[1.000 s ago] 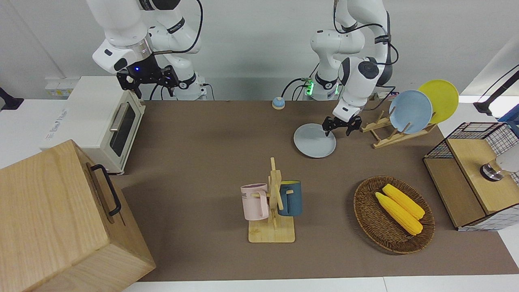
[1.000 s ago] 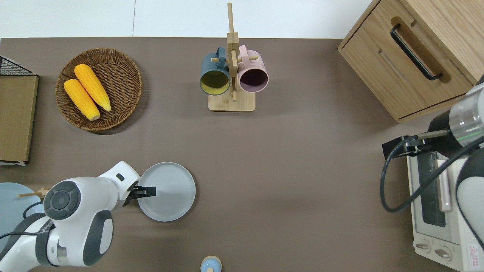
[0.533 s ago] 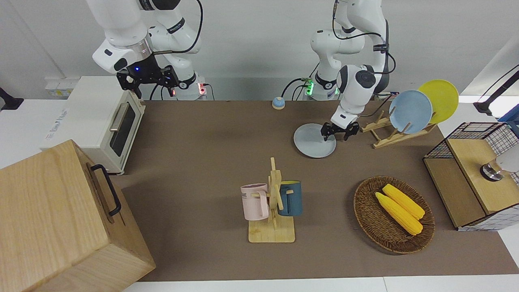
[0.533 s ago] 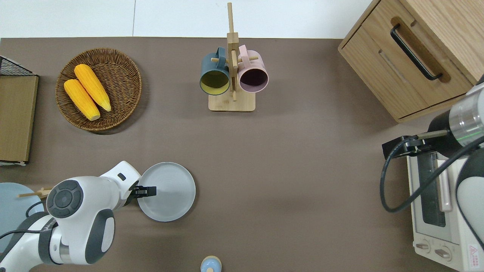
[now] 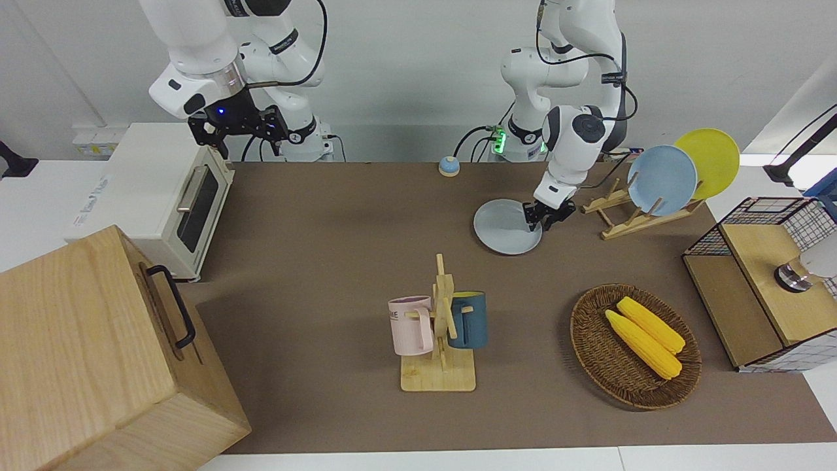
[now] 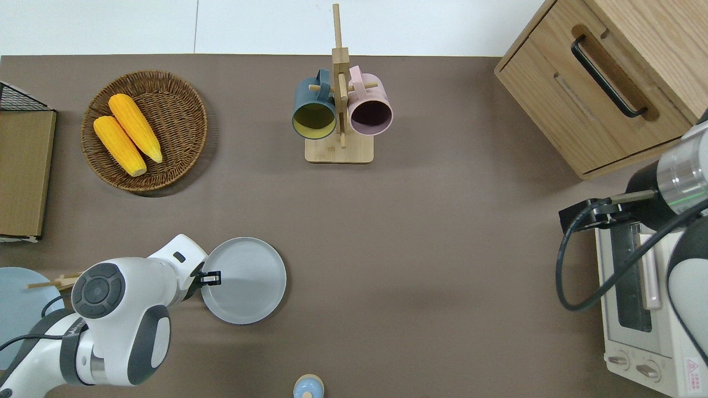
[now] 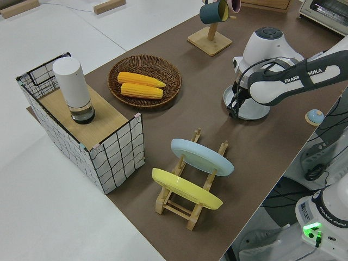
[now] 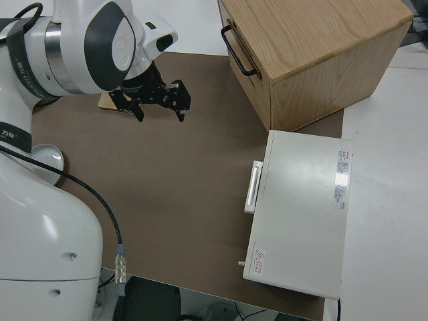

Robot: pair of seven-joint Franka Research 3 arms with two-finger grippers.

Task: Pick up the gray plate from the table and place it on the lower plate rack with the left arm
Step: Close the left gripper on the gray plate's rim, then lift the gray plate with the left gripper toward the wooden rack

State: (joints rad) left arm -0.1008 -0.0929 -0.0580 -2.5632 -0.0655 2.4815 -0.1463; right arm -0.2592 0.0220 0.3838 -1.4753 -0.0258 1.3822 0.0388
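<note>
The gray plate (image 5: pixel 500 230) lies flat on the brown table (image 5: pixel 327 248), toward the left arm's end; it also shows in the overhead view (image 6: pixel 251 282) and the left side view (image 7: pixel 254 112). My left gripper (image 5: pixel 541 221) (image 6: pixel 210 278) is down at the plate's rim on the rack's side, its fingers drawn in on the rim. The lower plate rack (image 5: pixel 618 217) (image 7: pixel 175 206) stands beside the plate and holds a light blue plate (image 5: pixel 662 180) and a yellow plate (image 5: pixel 711 160). My right arm is parked, its gripper (image 8: pixel 158 107) open.
A wooden mug stand (image 5: pixel 439 353) with a pink and a blue mug stands mid-table. A wicker basket (image 5: pixel 592 356) holds two corn cobs. A wire-sided box (image 5: pixel 752 288), a white toaster oven (image 5: pixel 163 196), a wooden cabinet (image 5: pixel 98 353) and a small blue bell (image 5: pixel 448 166) stand around the edges.
My left gripper has come down to the gray plate's rim and its fingers have drawn together on it. The plate has not moved. The right arm is still.
</note>
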